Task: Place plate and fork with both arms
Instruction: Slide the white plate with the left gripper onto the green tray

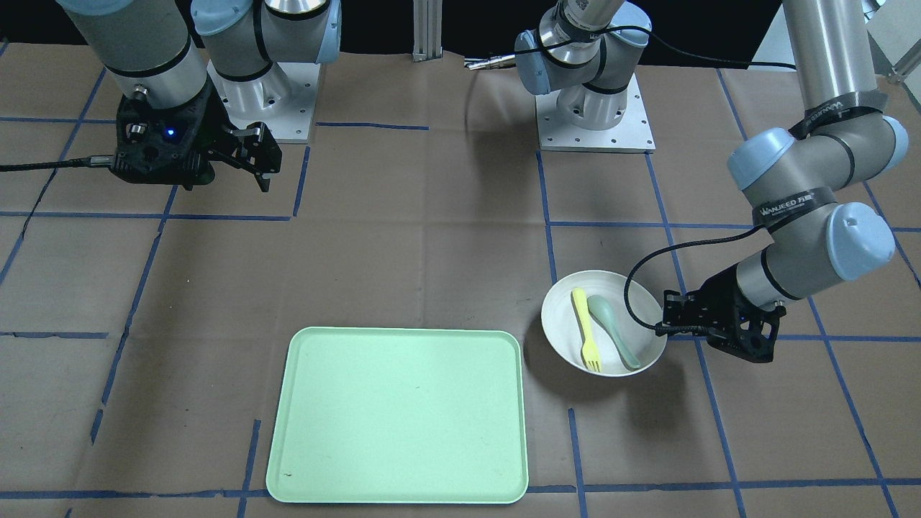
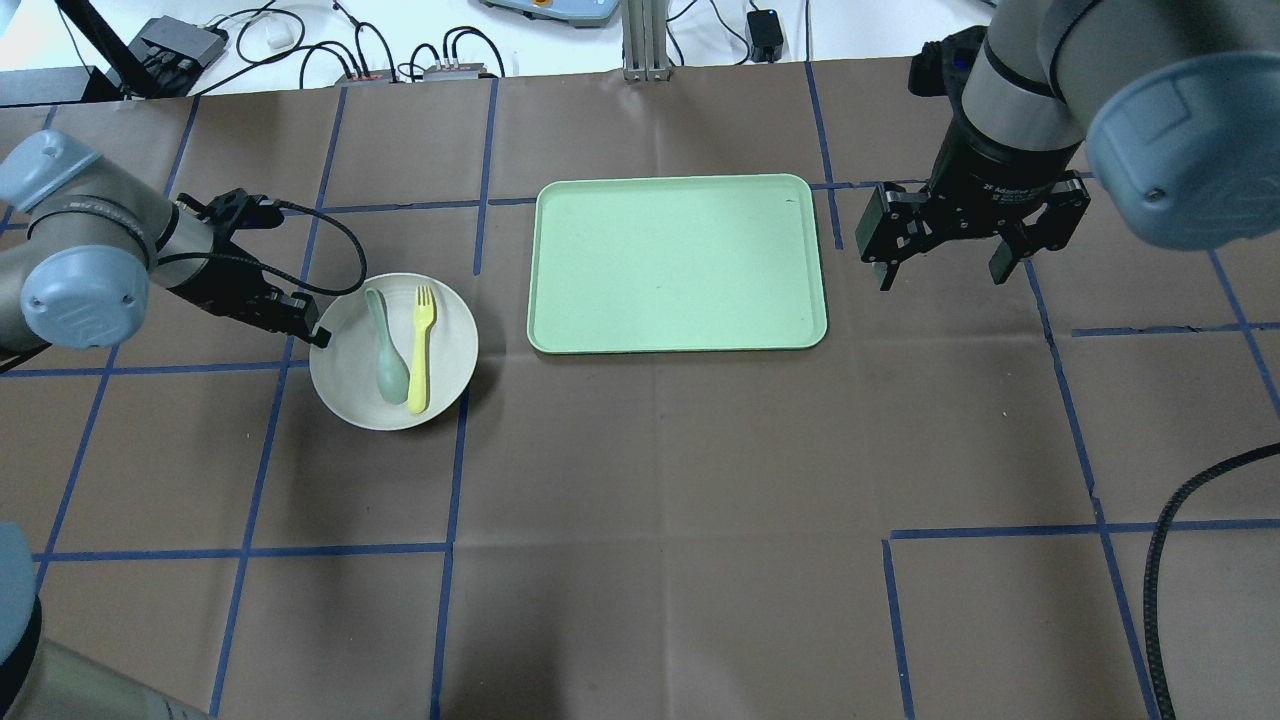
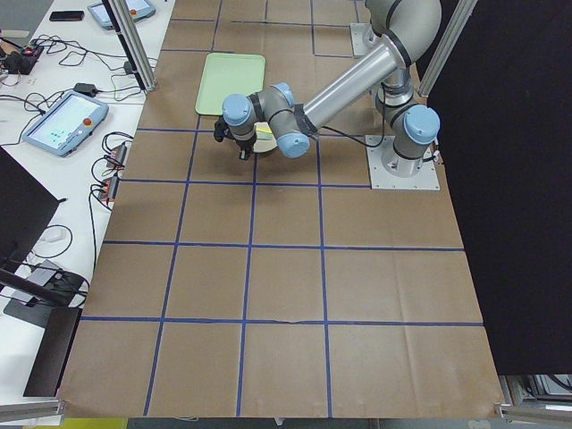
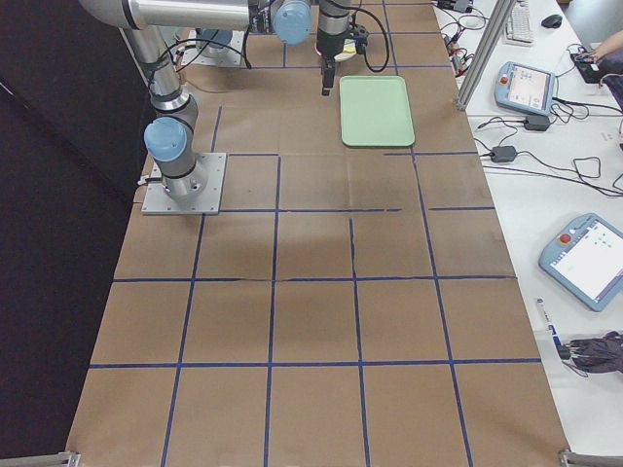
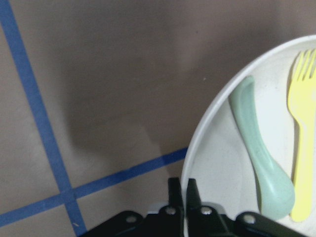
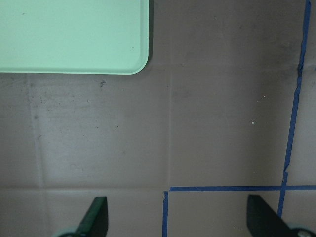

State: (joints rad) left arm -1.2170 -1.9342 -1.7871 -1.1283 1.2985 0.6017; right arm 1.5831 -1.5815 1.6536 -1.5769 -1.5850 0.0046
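Off-white plate [image 2: 447, 335] is held above the table [image 2: 650, 480] near the green tray [image 2: 680, 265], and in it you have the yellow fork [image 2: 421, 350] and a grey-green spoon [image 2: 386, 355] lying side by side. Your left pincer [image 2: 318, 335] is pinching the plate's rim, while the right pincer [image 2: 942, 280] hangs spread beside the tray's other end. A strap on the left arm [image 1: 799, 201] reads "WANJEED", and the right pincer's collar shows "2F Adaptive".

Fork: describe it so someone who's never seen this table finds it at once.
Start at the large light-green tray; on the robot's left of it is a round off-white plate. Two utensils lie side by side in the plate: the fork is the slim pale-yellow one with tines, on the tray side of the grey-green spoon.
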